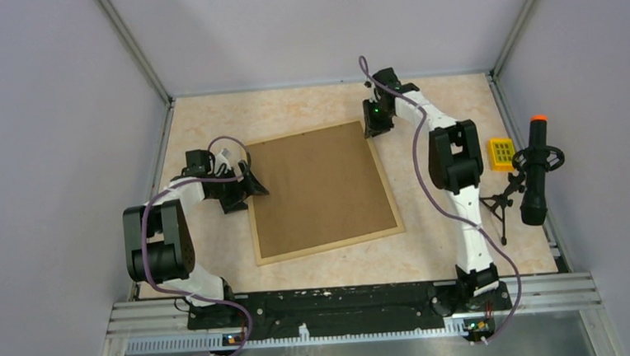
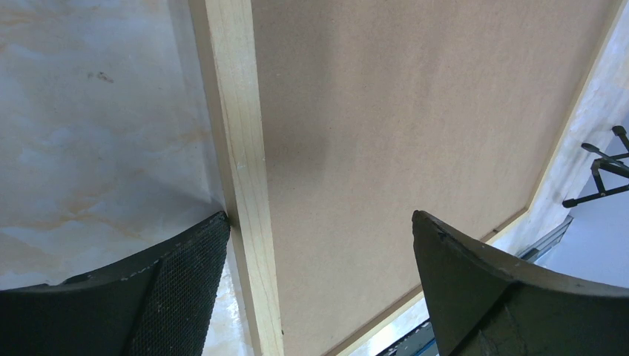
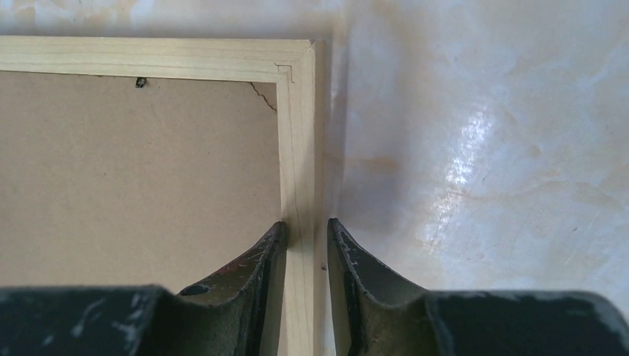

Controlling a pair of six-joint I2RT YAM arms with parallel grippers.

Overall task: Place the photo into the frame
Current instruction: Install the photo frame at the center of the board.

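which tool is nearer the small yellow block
Right. The right tool is at the far corner of the light wooden frame, left of the small yellow block; the left tool is across the frame.

- Plain brown backing board [image 1: 317, 190]: lies flat on pale marbled tabletop [image 1: 307, 104].
- Small yellow keypad-like block [image 1: 502, 153]: right edge, just beside black orange-tipped handheld device [image 1: 537, 168] on small black tripod [image 1: 499, 205].

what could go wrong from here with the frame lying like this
1. The right fingers pinch only the thin rail of the frame beside its far corner. Lifting there could twist it or let it slip.
2. The left fingers stand open astride the opposite rail, so nothing steadies that side on the glossy table.
3. The backing board shows a crack by the pinched corner. Prying there may tear it.
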